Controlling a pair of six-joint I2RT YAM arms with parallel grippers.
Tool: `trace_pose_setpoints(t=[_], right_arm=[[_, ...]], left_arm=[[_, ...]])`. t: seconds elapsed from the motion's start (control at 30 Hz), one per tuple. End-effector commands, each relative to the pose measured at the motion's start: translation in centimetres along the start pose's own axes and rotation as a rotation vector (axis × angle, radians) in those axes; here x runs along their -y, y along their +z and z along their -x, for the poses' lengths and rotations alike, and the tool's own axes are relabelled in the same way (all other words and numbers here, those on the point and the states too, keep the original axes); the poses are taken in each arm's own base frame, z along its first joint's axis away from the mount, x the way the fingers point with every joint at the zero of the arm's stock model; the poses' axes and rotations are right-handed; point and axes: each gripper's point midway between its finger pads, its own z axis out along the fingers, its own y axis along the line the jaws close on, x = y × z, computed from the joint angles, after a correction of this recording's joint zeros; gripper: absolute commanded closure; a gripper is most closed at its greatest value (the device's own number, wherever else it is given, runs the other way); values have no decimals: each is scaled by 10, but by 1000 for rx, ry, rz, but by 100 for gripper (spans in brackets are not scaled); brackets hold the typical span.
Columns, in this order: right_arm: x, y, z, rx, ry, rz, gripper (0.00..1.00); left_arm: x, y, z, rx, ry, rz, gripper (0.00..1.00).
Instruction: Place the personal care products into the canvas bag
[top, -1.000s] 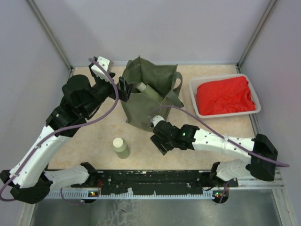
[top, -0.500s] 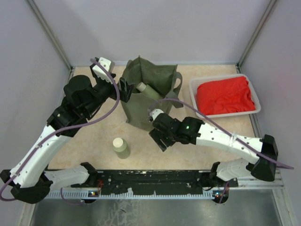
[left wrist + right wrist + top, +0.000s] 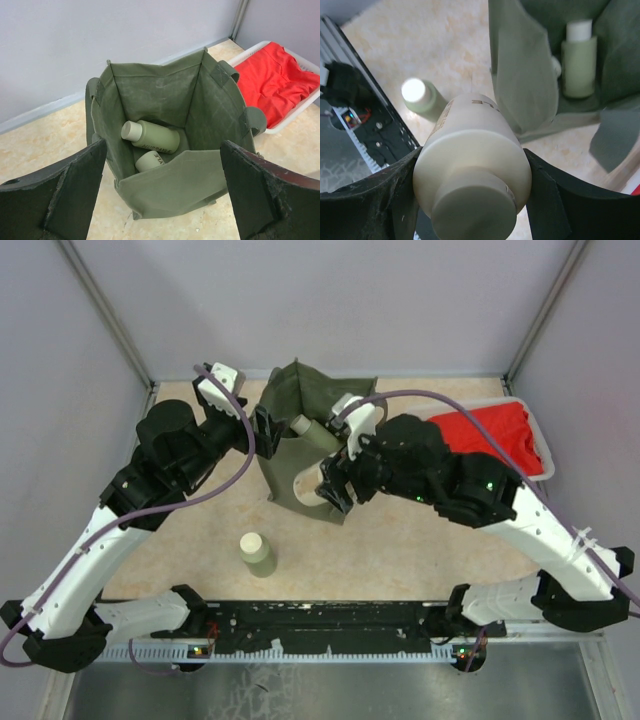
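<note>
Resting crosswise in the closed jaws of the right gripper (image 3: 330, 490), the small cream cylindrical bottle with a round cream cap (image 3: 472, 165) is clamped around its body just behind the cap. It hangs just outside the front wall of the olive-green canvas tote bag (image 3: 150, 95), near its rim and not yet over the opening.

The bottle looks like rigid plastic, probably light, smooth and round. It could twist or slide between flat pads, so the mid-body is the sensible place to hold it, not the narrower cap.

Two pale green bottles (image 3: 152, 136) already lie on their sides at the bottom of the bag. A fourth pale green bottle (image 3: 257, 553) stands upright on the beige table (image 3: 190, 540), well apart from the bag.

The bag is soft. Its front wall sags inward and would likely yield if the bottle brushed it.

The left gripper (image 3: 263, 430) sits just beside the bag's left rim with its jaws spread wide and nothing between them. A white tray of red cloth (image 3: 500, 435) lies to the bag's right.
</note>
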Motion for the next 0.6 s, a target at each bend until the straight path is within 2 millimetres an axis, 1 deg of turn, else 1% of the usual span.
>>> trace_pose_setpoints(t=[0.0,0.07,0.1,0.17,0.23,0.3,0.37,0.4,0.5,0.53,0.57], right_arm=[[8,-24,97,294,-43,12,100],[18,-21,113,316,-52,0,100],[23,-25,126,338,-60,-6,100],[37,-22,141,346,-73,-40,100],[49,-16,154,349,-79,-49,100],[59,-8,162,345,-89,-59,100],[69,5,163,328,-95,-52,100],[74,17,161,309,-92,-43,100],[85,38,155,272,-90,-45,100],[90,56,147,236,-90,-54,100],[93,65,143,214,-99,-62,100]], left_arm=[[0,-15,23,54,-16,-14,0],[0,-17,25,57,-14,-16,0],[0,-17,26,57,-13,-17,0],[1,-18,26,59,-13,-20,0],[0,-20,27,62,-13,-21,0],[-1,-24,29,65,-12,-19,0],[-2,-28,29,66,-10,-15,0],[-3,-29,29,66,-8,-13,0],[-6,-33,29,65,-3,-3,0],[-6,-35,29,64,-2,-3,0],[-6,-35,29,63,1,-3,0]])
